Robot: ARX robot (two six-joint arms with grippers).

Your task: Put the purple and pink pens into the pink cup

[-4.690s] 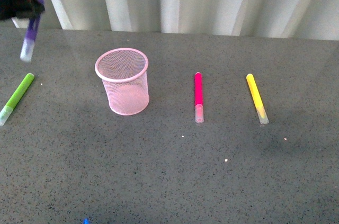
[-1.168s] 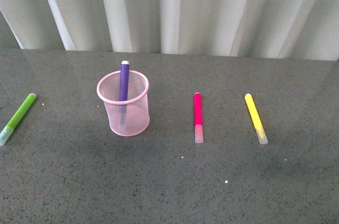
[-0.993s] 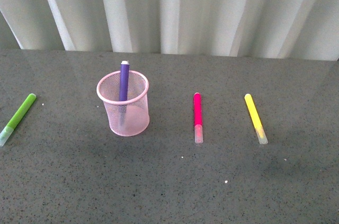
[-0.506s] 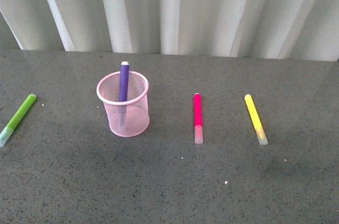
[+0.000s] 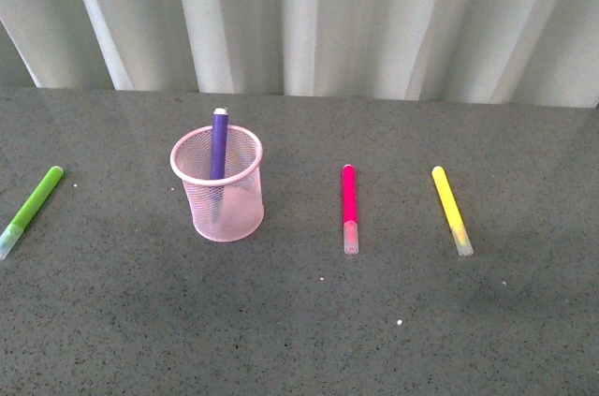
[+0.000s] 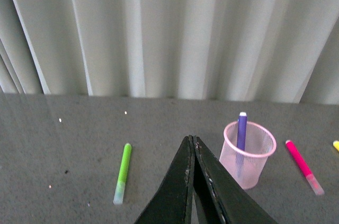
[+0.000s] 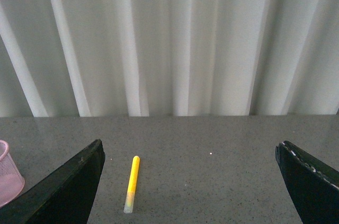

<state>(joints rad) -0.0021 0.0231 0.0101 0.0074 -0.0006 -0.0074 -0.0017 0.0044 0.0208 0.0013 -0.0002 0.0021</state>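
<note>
Pink pen [image 5: 349,199] flat, cap end nearest (purple pen [image 5: 219,143] upright)

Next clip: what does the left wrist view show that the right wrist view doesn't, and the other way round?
Only the left wrist view shows the green marker, the purple pen standing in the pink cup, the pink pen lying flat, and the left gripper, shut and empty. Only the right wrist view shows the right gripper, open wide and empty. Both show the cup (just its edge in the right wrist view), the yellow marker (a sliver in the left wrist view), the table and the curtain.
</note>
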